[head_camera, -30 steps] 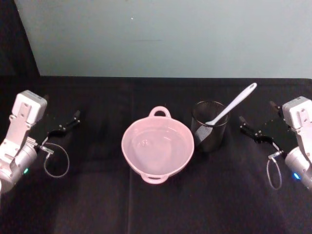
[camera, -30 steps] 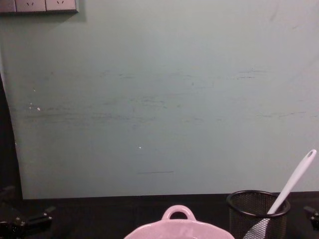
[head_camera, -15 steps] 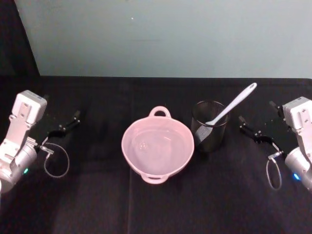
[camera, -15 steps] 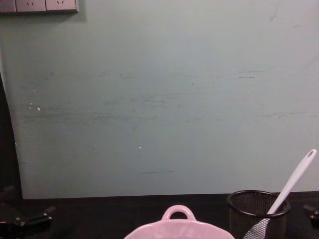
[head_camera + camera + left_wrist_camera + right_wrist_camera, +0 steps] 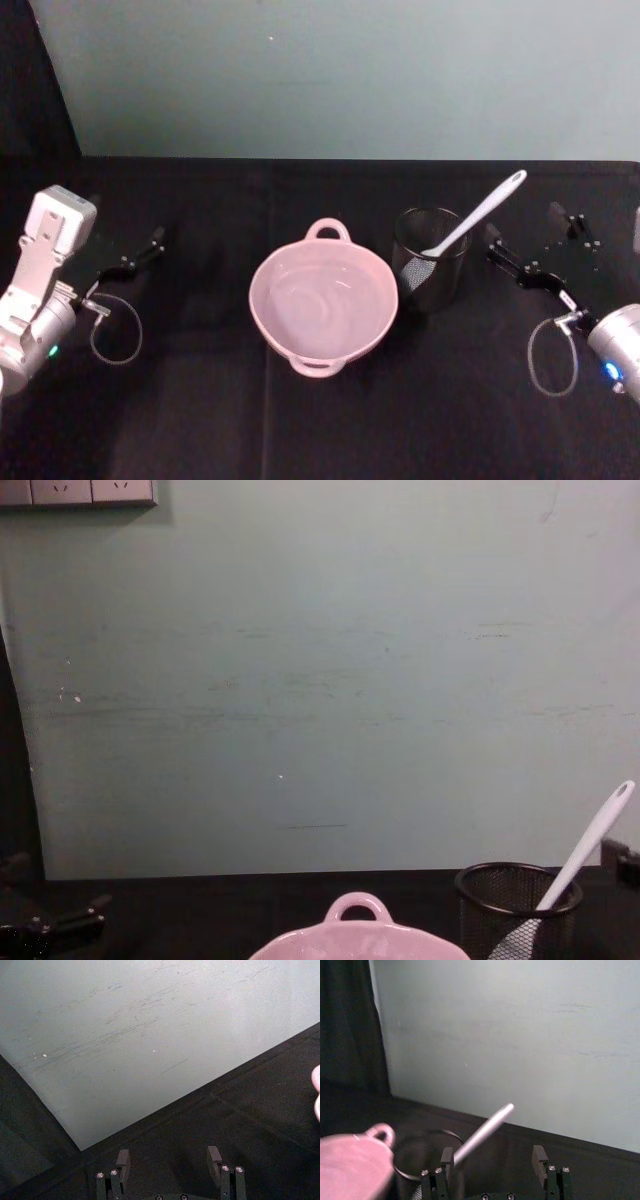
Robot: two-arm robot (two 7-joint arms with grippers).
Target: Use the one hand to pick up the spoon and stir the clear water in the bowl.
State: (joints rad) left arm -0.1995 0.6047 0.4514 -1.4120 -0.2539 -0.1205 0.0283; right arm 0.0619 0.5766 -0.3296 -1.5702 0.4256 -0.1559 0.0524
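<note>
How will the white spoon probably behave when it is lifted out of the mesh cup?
The spoon looks slim and plastic, so probably light and fairly stiff. It leans against the mesh cup, so a sideways pull might tip that cup.

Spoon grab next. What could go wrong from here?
The spoon leans in the mesh cup; the open right end effector might nudge it aside or tip the cup.
The cup stands close beside the bowl, so a knock may spill water.
The left end effector sits parked at far left.

No legible text, labels or numbers.
</note>
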